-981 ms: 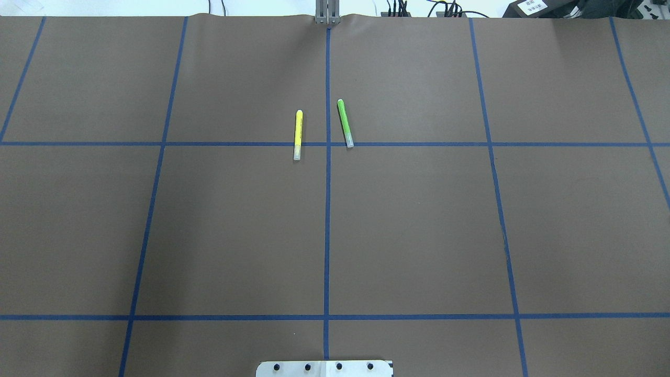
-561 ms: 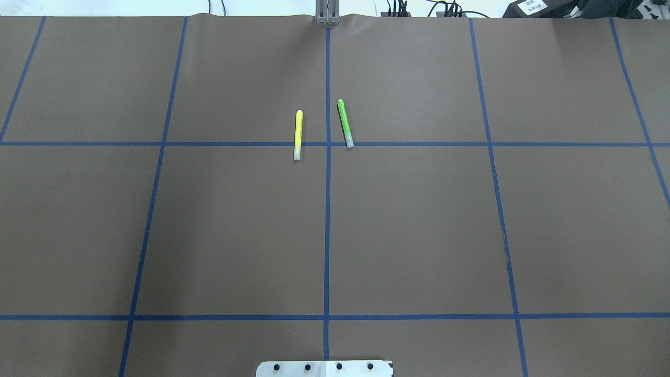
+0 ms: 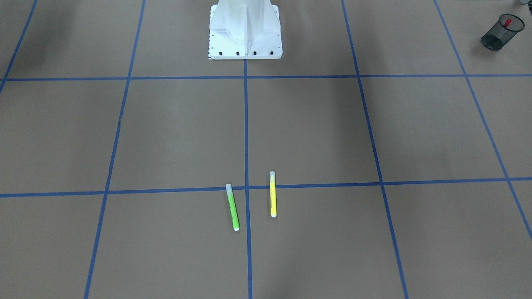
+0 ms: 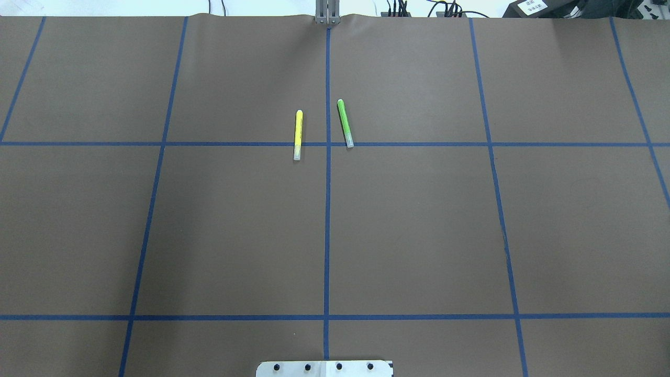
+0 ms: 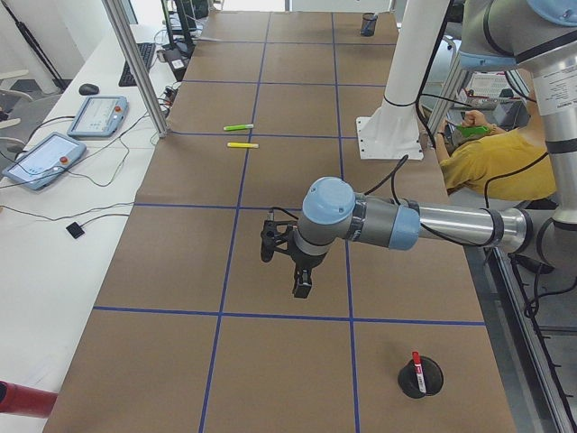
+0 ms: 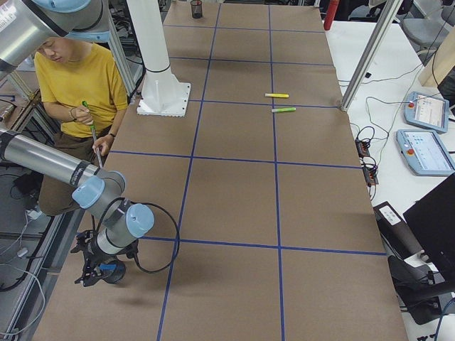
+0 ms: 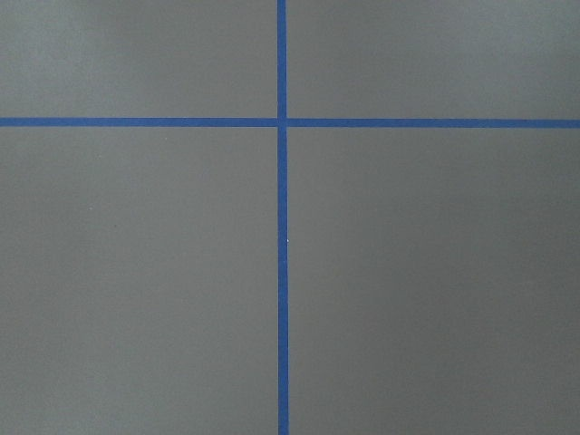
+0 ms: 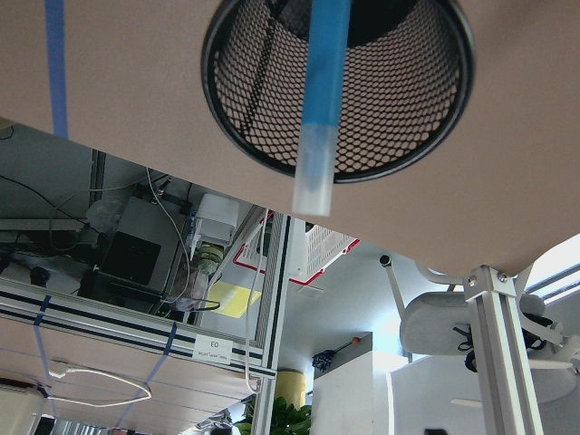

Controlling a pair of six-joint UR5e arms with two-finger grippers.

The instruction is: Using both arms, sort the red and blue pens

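In the right wrist view the blue pen (image 8: 323,86) hangs over the mouth of a black mesh cup (image 8: 408,109), its clear cap nearest the camera. No fingers show there. From the exterior right view, my right gripper (image 6: 92,273) sits just above that cup (image 6: 114,272) at the table's near corner; I cannot tell whether it is open or shut. The red pen (image 5: 416,362) stands in another black mesh cup (image 5: 421,379), also seen far off as the cup (image 3: 496,28). My left gripper (image 5: 302,287) hovers over bare table away from it; its state I cannot tell.
A yellow highlighter (image 4: 298,134) and a green highlighter (image 4: 345,123) lie side by side near the centre tape line. The white pedestal base (image 3: 245,31) stands at the robot's edge. A person in a yellow shirt (image 6: 78,78) sits beside the table. Tablets (image 6: 425,142) lie on the side bench.
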